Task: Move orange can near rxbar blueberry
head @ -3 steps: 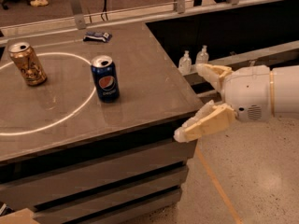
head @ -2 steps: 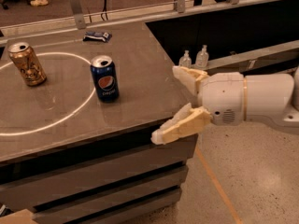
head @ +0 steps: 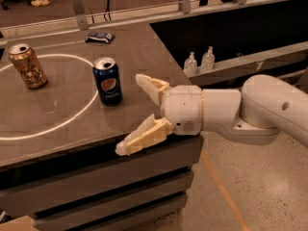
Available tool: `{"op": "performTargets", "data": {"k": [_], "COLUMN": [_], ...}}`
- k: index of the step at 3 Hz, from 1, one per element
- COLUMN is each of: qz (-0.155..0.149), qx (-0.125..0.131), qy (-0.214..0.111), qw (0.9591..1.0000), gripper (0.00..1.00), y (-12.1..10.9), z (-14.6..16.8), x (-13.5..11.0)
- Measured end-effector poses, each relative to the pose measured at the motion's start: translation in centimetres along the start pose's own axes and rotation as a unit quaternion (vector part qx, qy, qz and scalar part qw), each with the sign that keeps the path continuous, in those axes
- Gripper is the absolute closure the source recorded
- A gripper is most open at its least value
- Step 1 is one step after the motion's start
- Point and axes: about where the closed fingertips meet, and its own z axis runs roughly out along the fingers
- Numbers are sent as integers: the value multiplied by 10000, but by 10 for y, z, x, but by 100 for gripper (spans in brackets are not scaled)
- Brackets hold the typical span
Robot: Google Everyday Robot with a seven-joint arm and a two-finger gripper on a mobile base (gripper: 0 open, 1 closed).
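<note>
The orange can (head: 28,65) stands upright at the left of the table, inside a white circle marking. The rxbar blueberry (head: 100,37) lies flat near the table's far edge. My gripper (head: 130,113) is open and empty, over the table's front right part, pointing left. It is just right of the Pepsi can and far from the orange can.
A dark blue Pepsi can (head: 108,81) stands upright on the circle line between my gripper and the orange can. The grey table (head: 57,114) has a front edge close below my gripper. Two small bottles (head: 199,61) stand on a ledge to the right.
My gripper has moved left from beside the table's right edge to over the table, closer to the Pepsi can. The cans and bar have not moved.
</note>
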Motion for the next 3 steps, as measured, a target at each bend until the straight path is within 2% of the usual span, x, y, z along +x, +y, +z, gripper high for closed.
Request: {"op": "performTargets", "data": {"k": [1, 2, 3], "qz": [5, -6, -24], "qx": [-193, -211, -417], "qy": [-257, -364, -667], "qw": [9995, 9991, 9969], "gripper": [0, 0, 0], "y": [-2, 1, 10], "z": [41, 47, 67], "x": [10, 7, -3]}}
